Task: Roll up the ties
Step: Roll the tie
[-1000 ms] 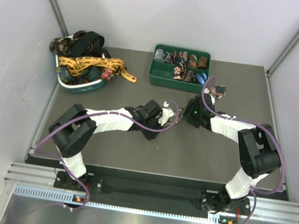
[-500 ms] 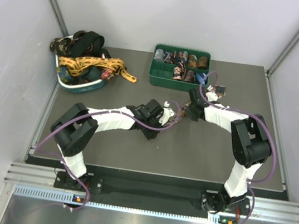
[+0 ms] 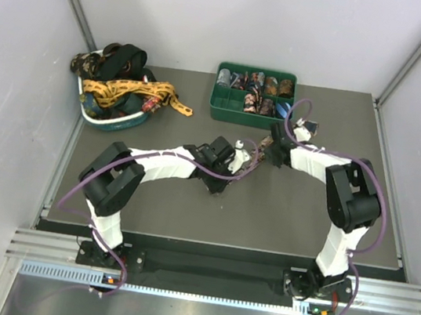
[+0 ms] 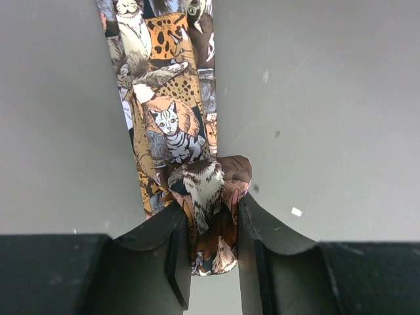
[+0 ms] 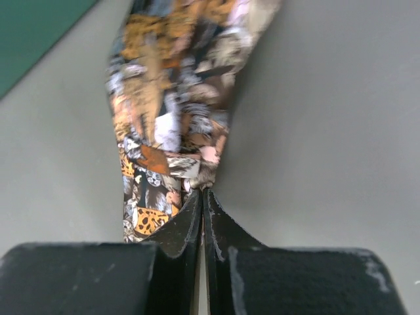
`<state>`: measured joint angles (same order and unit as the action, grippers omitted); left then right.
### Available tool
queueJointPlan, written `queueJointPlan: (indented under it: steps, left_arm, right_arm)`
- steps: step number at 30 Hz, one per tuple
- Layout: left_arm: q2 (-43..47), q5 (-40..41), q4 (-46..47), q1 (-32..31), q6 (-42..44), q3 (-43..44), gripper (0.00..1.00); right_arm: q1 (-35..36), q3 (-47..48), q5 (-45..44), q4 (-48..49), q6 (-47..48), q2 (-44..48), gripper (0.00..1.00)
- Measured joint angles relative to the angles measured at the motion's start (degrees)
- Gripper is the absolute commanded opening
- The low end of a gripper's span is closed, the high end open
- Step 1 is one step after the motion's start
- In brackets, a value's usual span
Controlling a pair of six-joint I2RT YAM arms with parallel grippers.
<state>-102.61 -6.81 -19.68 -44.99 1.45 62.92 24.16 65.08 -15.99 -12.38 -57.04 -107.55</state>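
Brown, animal-print fabric: one of the ties (image 4: 174, 125) lies as a loose strip on the grey worktop (image 3: 188, 202), just in front of the green tray (image 3: 240, 117), off its right front corner.

- Left end effector (image 4: 213, 252): narrow, clamped on a folded end of this tie; the fold bulges up between the jaws.
- Right end effector (image 5: 202, 197): jaws pressed together, with the tie's gathered edge caught at their tips. It sits nearer the tray than the left one.
- Plain worktop flanks both long edges of the strip in the wrist views.
- Tray compartments hold small rolled ties (image 3: 257, 83).
- Well left of the tray, a basket (image 3: 124, 122) of loose ties (image 3: 122, 89) sits against the worktop's left edge; a yellow one trails over its rim towards the tray.
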Motion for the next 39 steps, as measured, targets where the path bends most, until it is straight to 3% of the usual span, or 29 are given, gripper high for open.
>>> queueJointPlan:
  steps: [15, 21, 29, 36, 39]
  left_arm:
    - [-6.6, -2.86, 1.22, -0.02, 0.15, 8.22, 0.3]
    - [-8.68, -3.65, 0.31, -0.02, 0.13, 11.04, 0.3]
    - [-8.68, -2.97, -0.04, -0.13, 0.15, 11.15, 0.32]
    - [-8.68, -2.64, -0.2, -0.2, 0.31, 11.21, 0.34]
    - [-8.68, -2.67, -0.2, -0.2, 0.61, 11.21, 0.35]
  right_arm:
    - [-10.36, -2.4, 5.18, 2.56, 5.2, 1.53, 0.0]
    - [-12.79, -2.34, 4.31, 3.5, 8.04, 1.75, 0.31]
    - [-14.19, -5.49, 6.45, 5.49, 13.44, 5.29, 0.56]
    - [-13.51, -20.41, 16.11, 15.19, 19.93, 20.98, 0.7]
    - [-12.04, -24.02, 20.81, 17.79, 21.99, 25.73, 0.68]
